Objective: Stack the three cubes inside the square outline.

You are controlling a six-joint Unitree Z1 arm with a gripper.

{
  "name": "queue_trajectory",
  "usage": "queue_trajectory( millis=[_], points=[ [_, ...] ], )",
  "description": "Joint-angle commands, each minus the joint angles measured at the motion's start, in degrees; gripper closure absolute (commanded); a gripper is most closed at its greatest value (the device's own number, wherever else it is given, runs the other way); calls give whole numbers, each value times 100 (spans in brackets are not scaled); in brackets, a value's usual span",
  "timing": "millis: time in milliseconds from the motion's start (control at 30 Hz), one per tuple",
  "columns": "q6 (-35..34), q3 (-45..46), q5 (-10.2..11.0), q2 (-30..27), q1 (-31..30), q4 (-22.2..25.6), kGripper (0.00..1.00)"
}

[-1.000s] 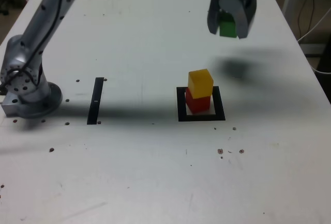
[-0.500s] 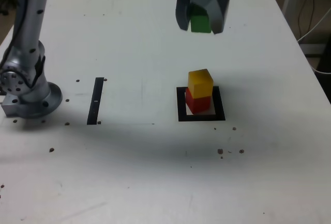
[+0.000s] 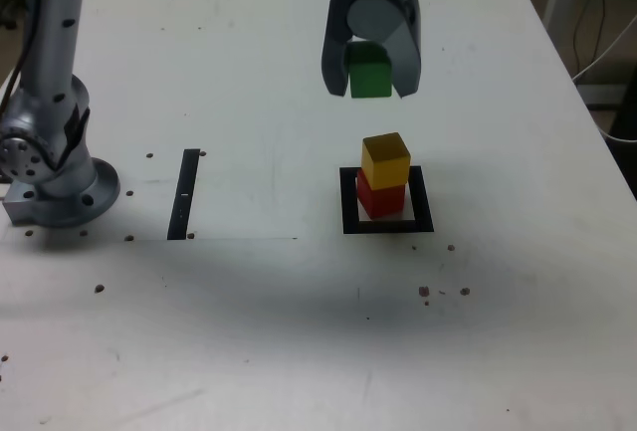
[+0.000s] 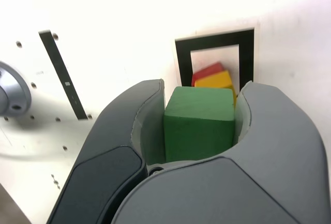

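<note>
Well, in the exterior view my end effector is clamped on the small matte green cube, which I carry above the white desk. My landmark is the thick black square outline with a pale cream centre, lying flat on that desk. Inside it stands the small matte red cube, one corner turned toward the camera, and directly on top of that sits the small matte yellow cube. The green cube is apart from this stack and appears above the outline in the view. The thin straight black strip lies well apart from the outline, toward the exterior view's left, and my rounded grey metal base is farther from the outline on that same side.

In the wrist view, I have my two broad grey fingers around opposite sides of the green cube, with its top and one side face plainly visible between them. The outline shows beyond the green cube, which hides one end of the frame. Within the outline I see part of the red cube and part of the yellow one, the yellow covering some of the red and itself partly hidden behind the green.
</note>
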Motion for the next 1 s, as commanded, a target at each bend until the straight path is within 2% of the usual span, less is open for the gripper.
queue_trajectory(
  millis=[0,133,400,967],
  points=[
    [-51,12,-62,0,-21,11,71],
    [-235,112,-143,-33,-75,-10,71],
    [-679,139,-173,-46,-323,49,71],
    [-812,216,-47,183,-371,-52,71]
  ],
)
